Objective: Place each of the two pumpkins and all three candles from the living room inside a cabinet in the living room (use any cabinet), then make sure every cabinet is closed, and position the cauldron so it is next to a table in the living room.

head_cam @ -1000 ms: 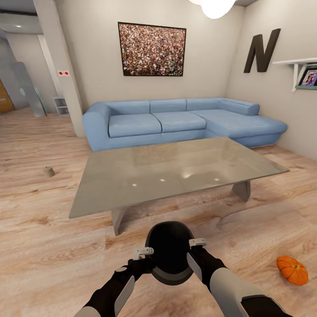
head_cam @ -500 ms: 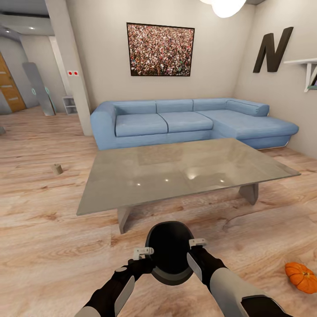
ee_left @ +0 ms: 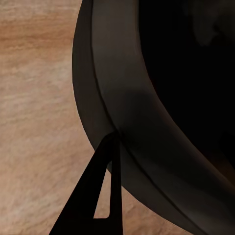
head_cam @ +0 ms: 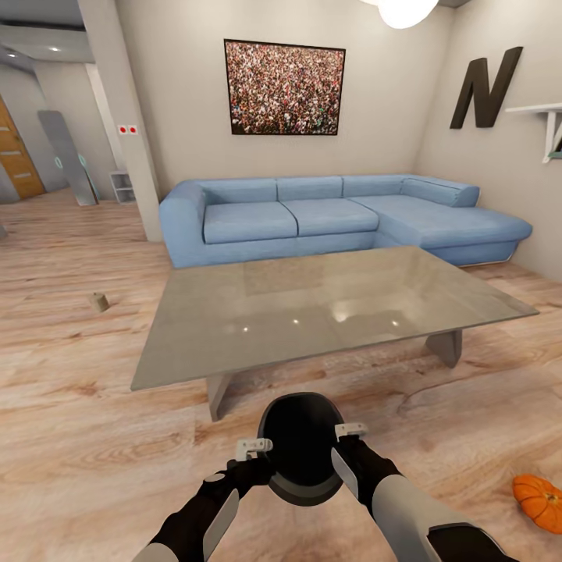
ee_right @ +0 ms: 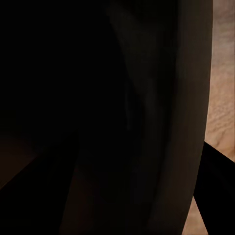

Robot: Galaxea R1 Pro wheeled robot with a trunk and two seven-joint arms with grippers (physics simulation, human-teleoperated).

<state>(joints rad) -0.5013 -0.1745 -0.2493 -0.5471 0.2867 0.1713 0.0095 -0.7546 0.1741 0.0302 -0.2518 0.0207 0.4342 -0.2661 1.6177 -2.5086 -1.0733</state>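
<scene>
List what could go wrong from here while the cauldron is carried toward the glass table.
1. The cauldron hangs between the left gripper and right gripper, pinched at opposite rim sides; if either grip slips, it may tilt or drop.
2. The table edge lies just ahead; moving forward could bump it.
3. A pumpkin lies on the floor near the right arm; the base might knock it away.

Black cauldron (head_cam: 300, 446), blue sofa (head_cam: 328, 212), orange pumpkin (head_cam: 540, 503), grey glass table (head_cam: 312, 312).
</scene>
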